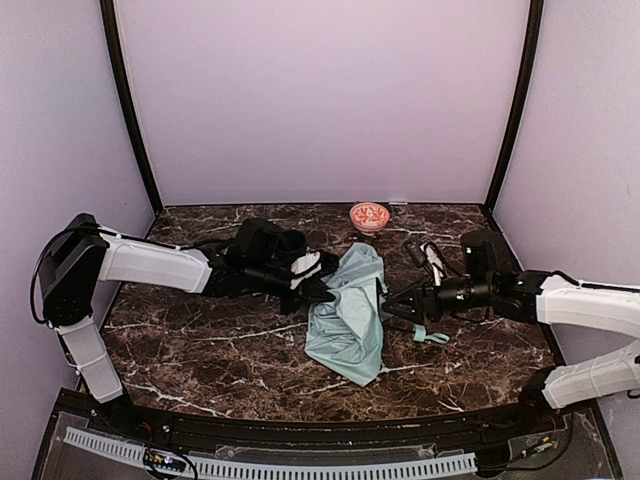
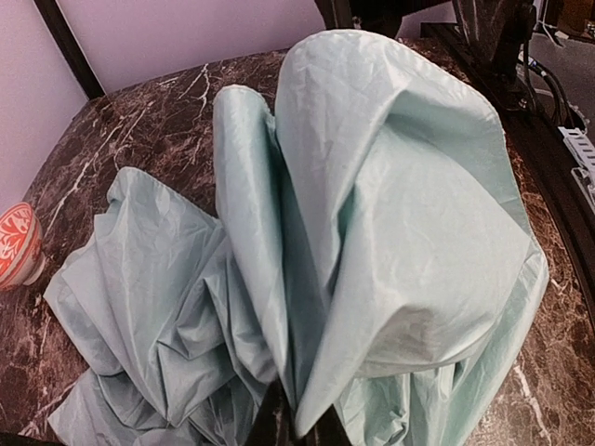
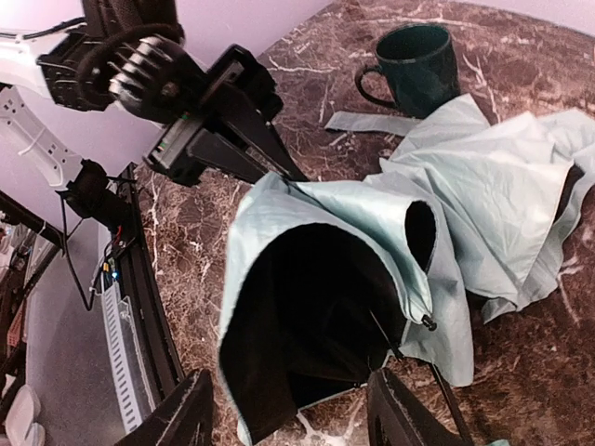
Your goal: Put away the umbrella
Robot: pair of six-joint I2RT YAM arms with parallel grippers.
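Umbrella (image 1: 345,320): one item, collapsed but not bundled, lying on the marble table (image 1: 200,350) between the two claws. Its pale mint canopy forms a long crumpled heap. The long axis runs from the far side of the table toward the near edge, crossing the line between the claws.

Left claw (image 1: 322,291): pressed together on a fold of the canopy. In the left wrist view the fabric rises in a peak straight up from the pinch, and the rest spreads beyond and to one side of it.

Right claw (image 1: 392,305): spread, holding nothing. Its fingers (image 3: 191,409) stand apart on either side of the canopy's open mouth, just short of it. The black lining faces directly into this claw.

Shaft (image 3: 444,395): one thin black rod. It leaves the mouth and runs back past one finger of the right claw, so the handle end points toward the right arm.

Handle (image 1: 432,336): one, small and mint. It lies on the table just beside the right claw, on the side nearer the table's front edge.

Other items:
- One dark green mug (image 3: 418,58), upright, beyond the canopy from the right claw. A flat mint strip lies close by it.
- One red-and-white patterned bowl (image 1: 369,216), well behind both claws near the back wall.
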